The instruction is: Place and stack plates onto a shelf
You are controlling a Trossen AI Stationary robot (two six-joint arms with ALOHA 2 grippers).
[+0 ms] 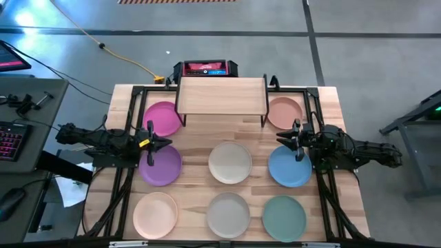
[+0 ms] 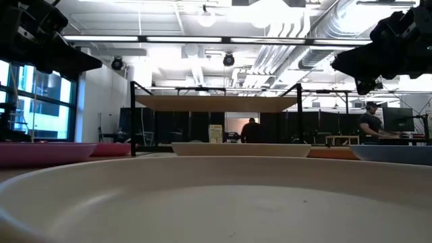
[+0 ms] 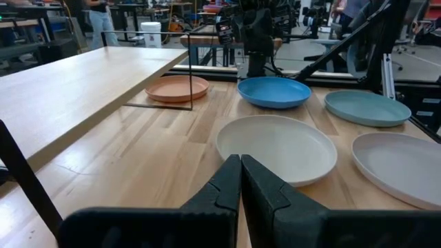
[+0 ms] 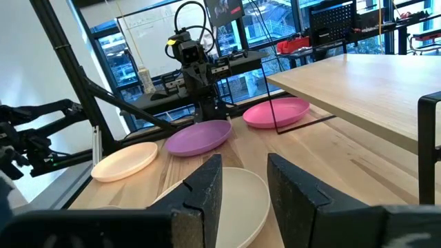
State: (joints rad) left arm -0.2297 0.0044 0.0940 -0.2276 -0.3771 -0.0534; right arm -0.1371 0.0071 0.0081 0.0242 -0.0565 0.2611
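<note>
Shelf: the shelf [image 1: 222, 95] stands at the far middle of the table [image 1: 200, 134], its board bare. Nothing stacked yet, so the job looks barely begun.
Plates: eight show from above, laid out singly with gaps, likely so each can be picked cleanly. Pink plate [image 1: 162, 118] tucked at the shelf's left legs, peach-orange plate [image 1: 284, 112] at its right.
Middle row: purple plate [image 1: 161, 165] left, cream plate [image 1: 230, 162] centre, blue plate [image 1: 289, 167] right.
Near row: pale peach plate [image 1: 155, 211], beige plate [image 1: 228, 212], teal plate [image 1: 284, 215].
Left gripper: left gripper [image 1: 153, 143] hovers over the far edge of the purple plate, fingers pressed together with nothing between them. Parked, by the look of it.
Right gripper: right gripper [image 1: 292, 142] hangs above the far rim of the blue plate, fingers spread and empty, probably parked too.
</note>
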